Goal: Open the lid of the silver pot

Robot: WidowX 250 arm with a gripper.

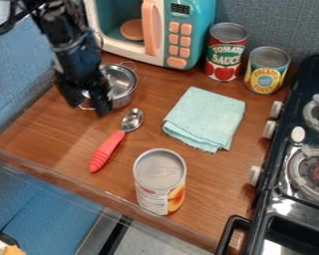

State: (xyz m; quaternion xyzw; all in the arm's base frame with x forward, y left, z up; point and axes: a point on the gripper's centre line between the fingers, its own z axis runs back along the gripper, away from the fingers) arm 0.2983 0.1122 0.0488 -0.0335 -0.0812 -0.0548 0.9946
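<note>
Clock hours are read from the middle of the camera view. The silver pot [124,86] sits on the wooden counter [72,142] at 11 o'clock, partly hidden behind the black gripper [91,105]. The pincer is spread, pinching nothing, but whether the pot's lid is on cannot be told. A metal spoon with a ribbed coral handle [106,151] lies at 8 o'clock, near the pot. At 12 o'clock stands the toy microwave [192,30]; at 1 the red-labelled tin [225,52]; at 2 the yellow-labelled tin [266,70]. The folded mint cloth [204,118] lies close in toward 3, the toy gas stove [292,196] farther out toward 4, and an upright tin with a peach-toned label [160,180] at 6.
</note>
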